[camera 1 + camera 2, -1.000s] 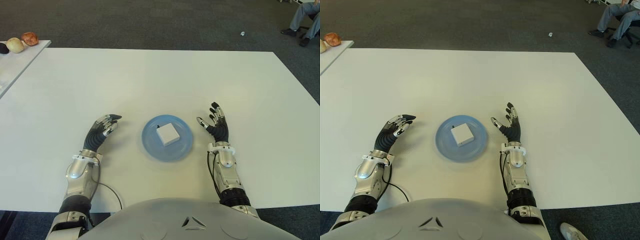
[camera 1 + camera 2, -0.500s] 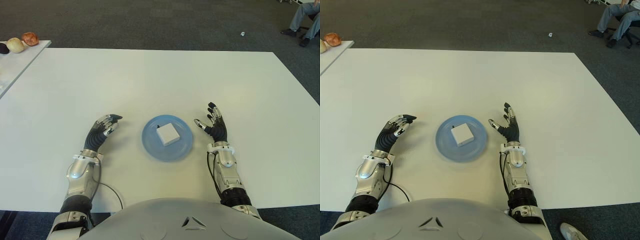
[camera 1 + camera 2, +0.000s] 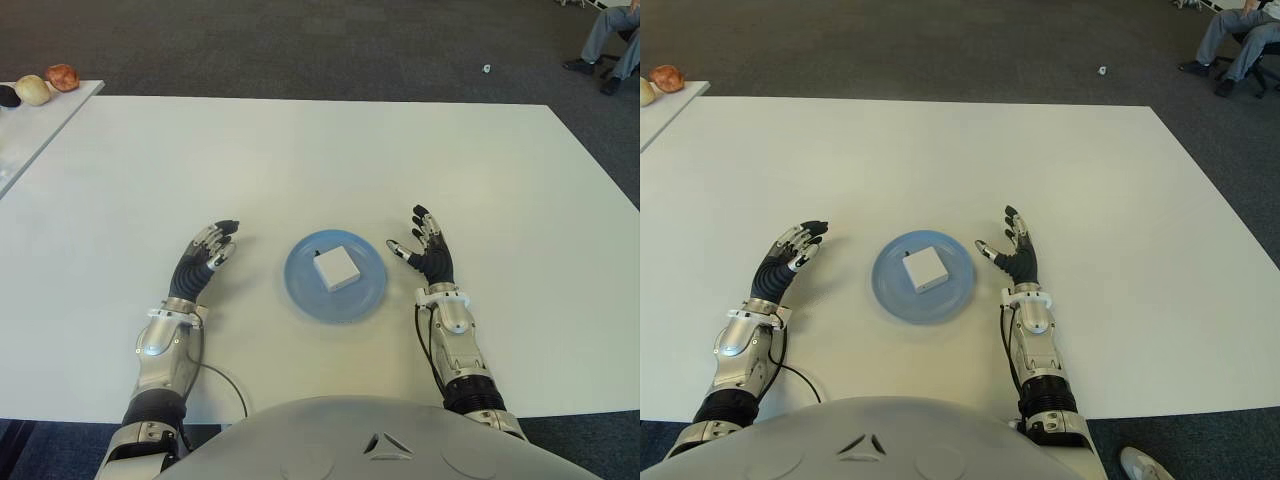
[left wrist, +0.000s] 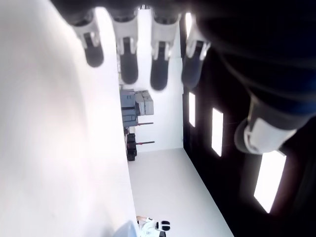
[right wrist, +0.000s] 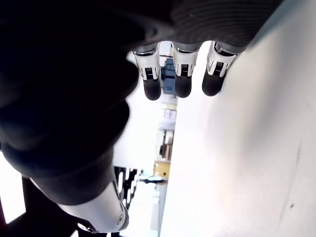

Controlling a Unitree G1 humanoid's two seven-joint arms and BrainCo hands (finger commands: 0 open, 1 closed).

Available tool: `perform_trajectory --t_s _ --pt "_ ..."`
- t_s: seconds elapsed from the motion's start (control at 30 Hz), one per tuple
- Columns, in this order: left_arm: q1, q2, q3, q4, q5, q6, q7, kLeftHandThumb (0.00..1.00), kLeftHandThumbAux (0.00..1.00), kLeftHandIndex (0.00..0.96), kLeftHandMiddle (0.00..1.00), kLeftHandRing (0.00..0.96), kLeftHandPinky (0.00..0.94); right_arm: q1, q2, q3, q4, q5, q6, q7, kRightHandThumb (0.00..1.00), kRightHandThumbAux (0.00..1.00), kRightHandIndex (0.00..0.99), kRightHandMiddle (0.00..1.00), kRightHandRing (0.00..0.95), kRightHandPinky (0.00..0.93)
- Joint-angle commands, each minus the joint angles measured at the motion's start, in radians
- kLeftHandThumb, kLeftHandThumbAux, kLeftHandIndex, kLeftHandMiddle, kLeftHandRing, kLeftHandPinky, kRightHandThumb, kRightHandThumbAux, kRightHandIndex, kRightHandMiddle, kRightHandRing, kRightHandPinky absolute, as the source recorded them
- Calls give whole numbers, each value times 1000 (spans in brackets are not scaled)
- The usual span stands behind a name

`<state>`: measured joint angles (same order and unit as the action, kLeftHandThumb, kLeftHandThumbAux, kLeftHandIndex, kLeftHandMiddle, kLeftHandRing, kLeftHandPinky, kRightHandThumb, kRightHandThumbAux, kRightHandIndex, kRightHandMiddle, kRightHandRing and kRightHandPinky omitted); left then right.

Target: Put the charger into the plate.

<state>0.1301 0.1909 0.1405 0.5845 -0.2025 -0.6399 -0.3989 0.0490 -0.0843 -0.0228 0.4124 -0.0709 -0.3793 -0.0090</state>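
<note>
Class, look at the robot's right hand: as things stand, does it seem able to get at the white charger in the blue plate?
Probably yes. The right hand is open just right of the plate, and nothing stands between it and the charger lying there.

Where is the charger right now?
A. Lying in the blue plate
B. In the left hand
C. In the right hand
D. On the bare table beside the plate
A: the white charger lies inside the blue plate, while the left hand and the right hand show on either side of the plate, fingers spread and holding nothing.
</note>
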Motion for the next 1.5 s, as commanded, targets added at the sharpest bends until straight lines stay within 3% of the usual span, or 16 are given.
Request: perform_trajectory --t_s 0.03,0.33,0.73,1.17,1.5 --pt "69 -56 -50 62 76 42 51 3 558 38 53 39 13 50 -2 3 47 12 57 23 0 892 22 14 15 49" --pt "70 -46 -82 10 140 77 96 0 548 1 1 1 0 54 -4 0 49 17 63 37 0 878 21 13 12 49" --pt "14 -71 -139 -79 129 200 84 0 531 0 0 0 0 52 -3 0 55 24 67 39 0 851 25 21 22 62" --pt "-75 -86 -177 -32 120 264 37 0 569 0 0 0 0 57 13 6 45 21 75 26 0 823 30 22 26 66" --pt "-96 -93 -191 -26 119 333 33 0 584 0 0 0 0 55 25 -1 53 30 63 21 0 809 34 27 29 68"
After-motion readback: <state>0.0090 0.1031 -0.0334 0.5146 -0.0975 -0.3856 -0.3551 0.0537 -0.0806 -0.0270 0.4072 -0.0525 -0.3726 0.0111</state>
